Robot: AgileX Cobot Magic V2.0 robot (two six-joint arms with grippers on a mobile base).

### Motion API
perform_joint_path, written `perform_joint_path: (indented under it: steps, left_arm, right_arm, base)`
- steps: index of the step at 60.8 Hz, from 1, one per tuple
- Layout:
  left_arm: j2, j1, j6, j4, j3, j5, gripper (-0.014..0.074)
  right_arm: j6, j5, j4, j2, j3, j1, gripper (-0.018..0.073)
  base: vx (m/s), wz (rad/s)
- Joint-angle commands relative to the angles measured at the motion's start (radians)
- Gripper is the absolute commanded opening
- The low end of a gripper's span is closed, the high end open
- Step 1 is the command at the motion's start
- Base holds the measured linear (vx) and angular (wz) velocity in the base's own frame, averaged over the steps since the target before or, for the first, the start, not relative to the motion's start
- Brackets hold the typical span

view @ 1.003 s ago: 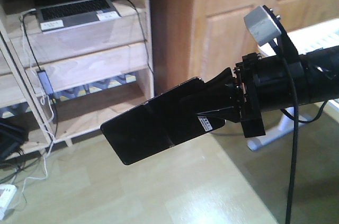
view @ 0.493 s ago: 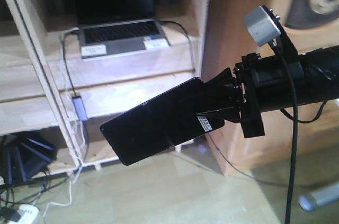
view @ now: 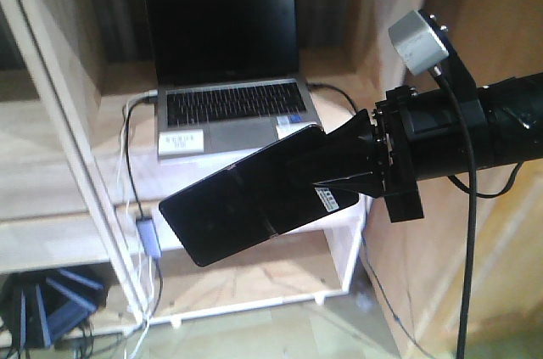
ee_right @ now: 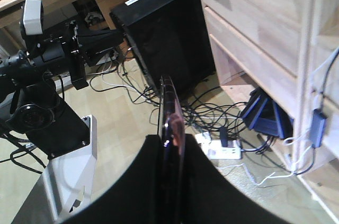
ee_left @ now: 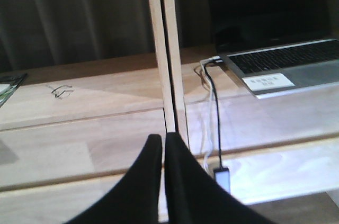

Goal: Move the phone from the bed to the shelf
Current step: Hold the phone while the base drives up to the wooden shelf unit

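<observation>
Nothing readable: the laptop label and phone sticker (tiny print) are blurred

Soft light from the front washes the pale oak-grain wooden shelf board nearly white, while the compartment below lies in shadow. The silver laptop with black screen is slightly motion-blurred, and the glossy black phone carries only a faint sheen. The left wrist view is dim at the back, and the left gripper, close to the lens, blurs softly. The right wrist view seems slightly hazy, with a pinkish glint on the phone's rim.
</observation>
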Motion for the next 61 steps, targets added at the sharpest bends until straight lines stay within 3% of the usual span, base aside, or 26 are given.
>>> perform_joint_path:
  steps: [1, 61]
  left_arm:
    - [-0.007, 0.001, -0.006, -0.009, -0.023, -0.072, 0.0001]
    - [-0.007, 0.001, -0.006, -0.009, -0.023, -0.072, 0.0001]
  right_arm:
    - [0.003, 0.068, 0.091, -0.033, -0.025, -0.003, -0.0002]
    - [0.003, 0.068, 0.091, -0.033, -0.025, -0.003, -0.0002]
  base:
    - [0.38, 0.09]
    - [0.24, 0.14]
